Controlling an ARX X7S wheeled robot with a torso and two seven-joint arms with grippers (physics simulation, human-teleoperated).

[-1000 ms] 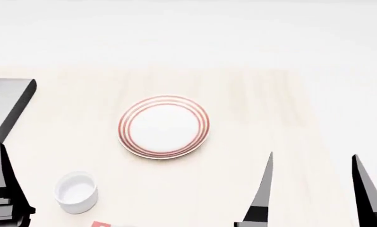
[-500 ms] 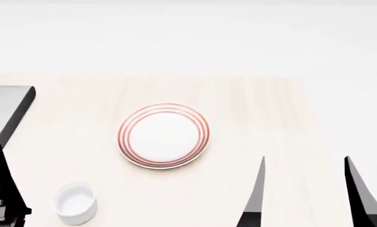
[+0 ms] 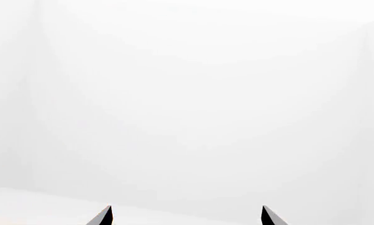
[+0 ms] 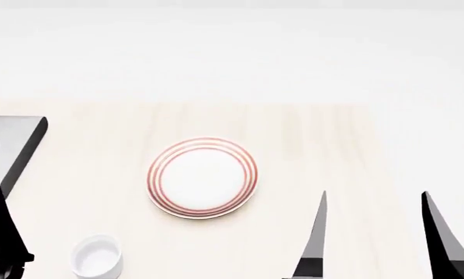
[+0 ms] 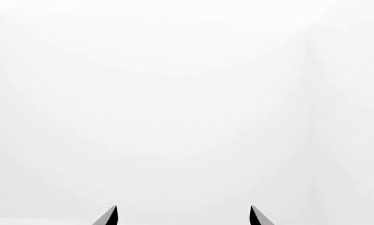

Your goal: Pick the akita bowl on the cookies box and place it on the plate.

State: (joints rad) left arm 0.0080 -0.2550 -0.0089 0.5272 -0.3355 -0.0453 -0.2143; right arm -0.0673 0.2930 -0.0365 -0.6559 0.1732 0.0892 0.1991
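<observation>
Pale wood desk (image 4: 317, 145) against blank white walls, the plate (image 4: 202, 177) bare at its middle. Right end effector (image 4: 374, 232) released, fingers spread; left end effector (image 3: 185, 216) likewise parted, both empty.

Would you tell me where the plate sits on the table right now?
In the head view, the plate lies left of centre on the pale table, beyond the white cup, right of the stove.

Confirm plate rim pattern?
Thin red concentric rings on the white plate; clearest in the head view.
</observation>
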